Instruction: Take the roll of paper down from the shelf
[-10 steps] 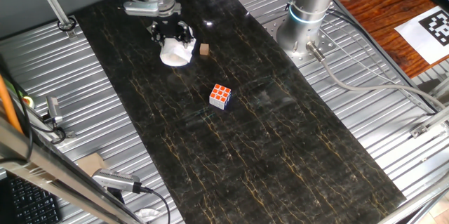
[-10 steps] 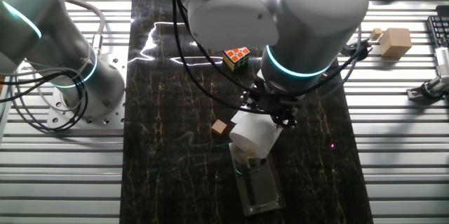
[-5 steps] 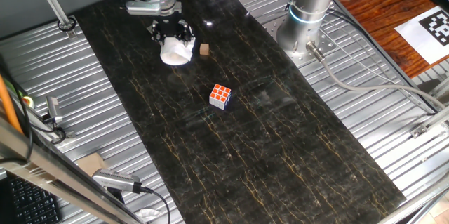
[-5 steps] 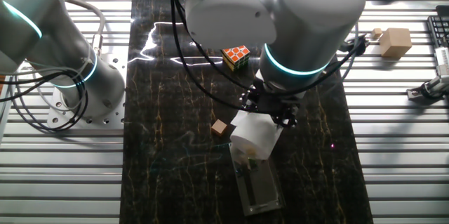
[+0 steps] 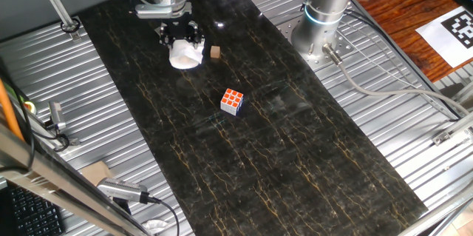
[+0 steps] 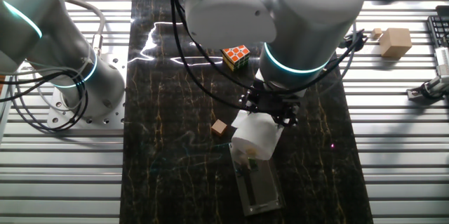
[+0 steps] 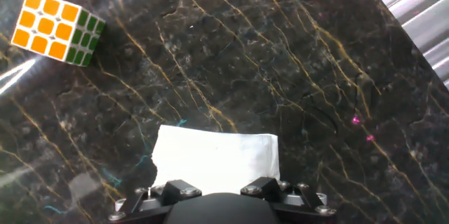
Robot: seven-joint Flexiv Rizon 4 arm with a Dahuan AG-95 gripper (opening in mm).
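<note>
The roll of paper (image 5: 185, 57) is a fat white cylinder held between the fingers of my gripper (image 5: 182, 42) at the far end of the dark marble table. In the other fixed view the roll (image 6: 255, 137) hangs tilted under the gripper (image 6: 265, 120), just over the near end of a clear plastic shelf (image 6: 258, 187). In the hand view the roll (image 7: 214, 155) fills the space between the finger bases, above the table top. The gripper (image 7: 214, 182) is shut on it.
An orange-and-white puzzle cube (image 5: 232, 101) sits mid-table and also shows in the other fixed view (image 6: 236, 56) and the hand view (image 7: 57, 27). A small tan wooden block (image 5: 215, 52) (image 6: 220, 127) lies beside the roll. A second arm's base (image 5: 321, 21) stands at the right.
The gripper with the roll has hardly moved; the grip is unchanged. The cube and tan block have not moved.
</note>
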